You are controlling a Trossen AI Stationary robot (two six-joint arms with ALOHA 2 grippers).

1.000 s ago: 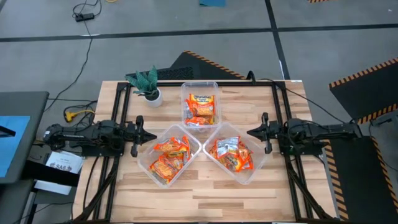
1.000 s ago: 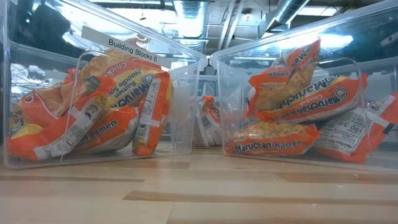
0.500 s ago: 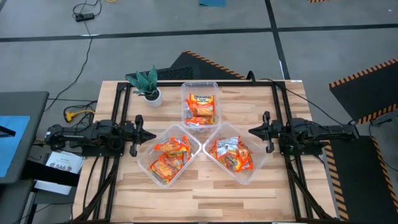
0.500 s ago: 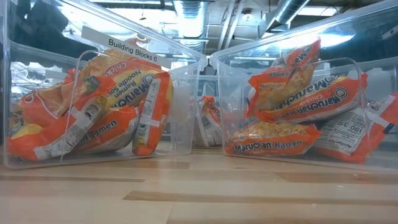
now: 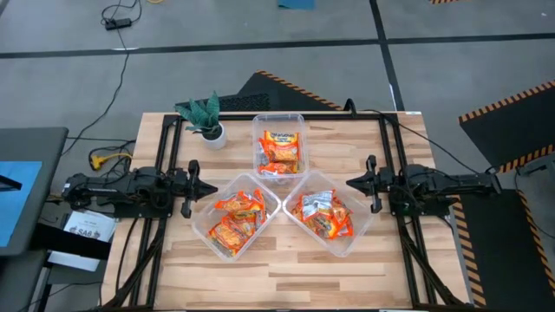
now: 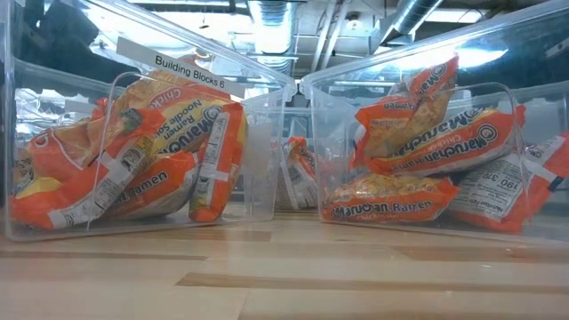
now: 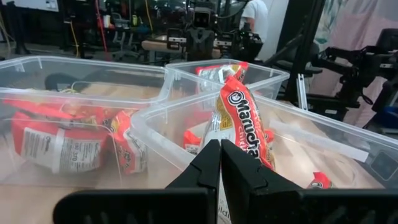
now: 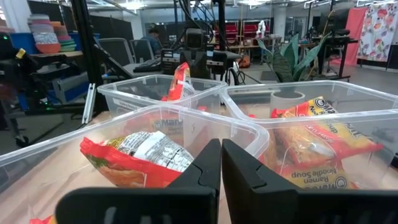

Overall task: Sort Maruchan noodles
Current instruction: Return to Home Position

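Maruchan noodles (image 5: 234, 222), glossy, perhaps crinkled, clear tubs (image 5: 278, 116)

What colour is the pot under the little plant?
White; the pot shows best in the high view.

The table (image 5: 286, 260) is pale wood planks, smooth and matt, with visible grain. The tubs (image 6: 262, 160) are clear, glossy plastic. The noodle packets (image 6: 391, 209) are crinkled, shiny plastic film. The left end effector (image 7: 220, 144) looks matt black.
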